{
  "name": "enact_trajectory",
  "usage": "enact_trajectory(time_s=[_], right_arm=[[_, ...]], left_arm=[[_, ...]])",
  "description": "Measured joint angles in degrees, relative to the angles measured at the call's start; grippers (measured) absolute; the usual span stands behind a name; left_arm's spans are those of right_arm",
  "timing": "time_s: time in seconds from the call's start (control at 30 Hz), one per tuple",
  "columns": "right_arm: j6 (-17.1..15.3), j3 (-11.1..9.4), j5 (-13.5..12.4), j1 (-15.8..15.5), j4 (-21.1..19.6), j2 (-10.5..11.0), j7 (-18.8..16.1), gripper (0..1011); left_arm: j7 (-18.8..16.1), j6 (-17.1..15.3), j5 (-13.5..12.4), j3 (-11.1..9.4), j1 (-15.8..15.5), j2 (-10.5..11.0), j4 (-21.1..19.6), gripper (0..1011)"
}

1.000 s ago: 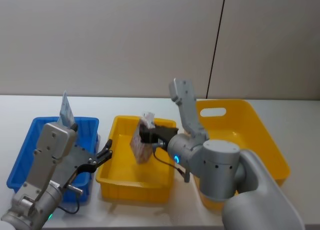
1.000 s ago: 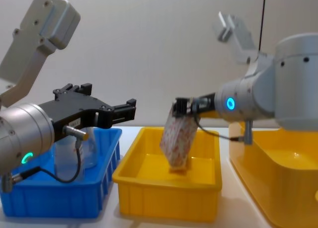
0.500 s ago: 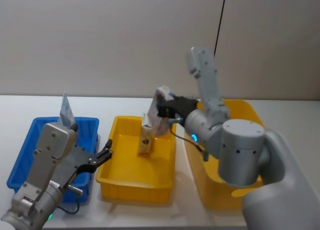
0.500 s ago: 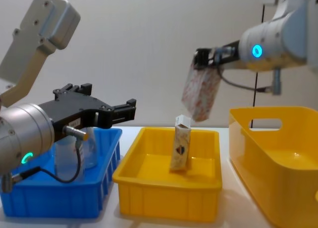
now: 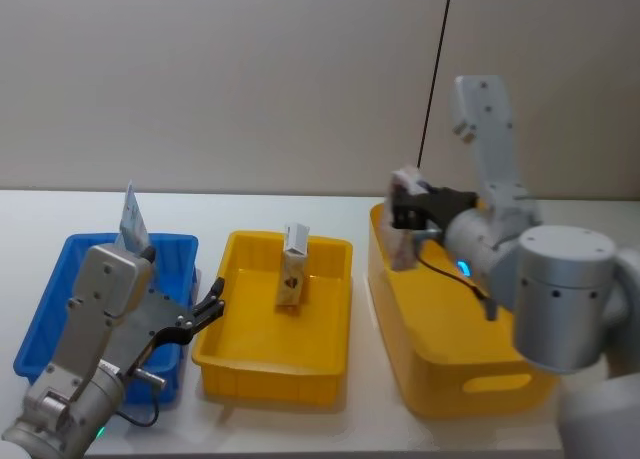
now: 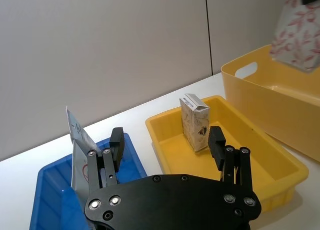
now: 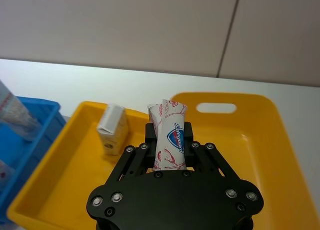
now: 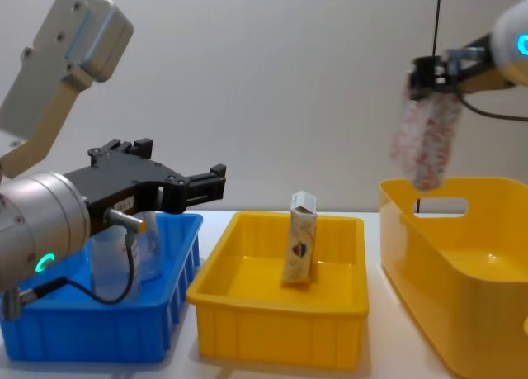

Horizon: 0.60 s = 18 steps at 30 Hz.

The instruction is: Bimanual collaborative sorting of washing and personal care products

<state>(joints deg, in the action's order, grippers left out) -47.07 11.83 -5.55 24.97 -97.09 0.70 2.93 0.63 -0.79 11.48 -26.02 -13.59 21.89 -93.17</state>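
Note:
My right gripper (image 5: 404, 211) is shut on a white soft pouch (image 8: 423, 144) with red print and a round logo (image 7: 170, 135). It hangs in the air above the left part of the large yellow bin (image 5: 470, 374). A small patterned carton (image 5: 292, 269) stands upright in the small yellow bin (image 5: 240, 354), also seen from the side as the carton (image 8: 300, 248). My left gripper (image 5: 212, 309) is open and holds nothing, hovering by the right wall of the blue bin (image 5: 55, 289). A pale tube (image 5: 131, 219) leans upright in that blue bin.
The three bins stand side by side on the white table (image 5: 600, 239): blue at the left, small yellow in the middle, large yellow with handle cut-outs (image 8: 441, 206) at the right. A grey wall rises behind them.
My right gripper lifted the pouch out of the small yellow bin and carried it right, over the large yellow bin. The carton now stands in plain sight. The left arm stayed still.

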Motion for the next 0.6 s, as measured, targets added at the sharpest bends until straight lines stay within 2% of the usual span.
enact_trajectory(time_s=[0.33,0.5,0.6], right_arm=[[-4.1,-3.5,1.0,-3.4,-4.6,2.7,0.9,256],[-4.1,-4.9,1.1,-4.9,-5.5,3.9,0.7,255],[-3.5,-5.5,1.2,-5.7,-5.7,4.6,0.2,327]], left_arm=[[0.0,0.0,0.0,0.0,0.0,0.0,0.0,1001],[0.0,0.0,0.0,0.0,0.0,0.0,0.0,1001],[0.0,0.0,0.0,0.0,0.0,0.0,0.0,1001]])
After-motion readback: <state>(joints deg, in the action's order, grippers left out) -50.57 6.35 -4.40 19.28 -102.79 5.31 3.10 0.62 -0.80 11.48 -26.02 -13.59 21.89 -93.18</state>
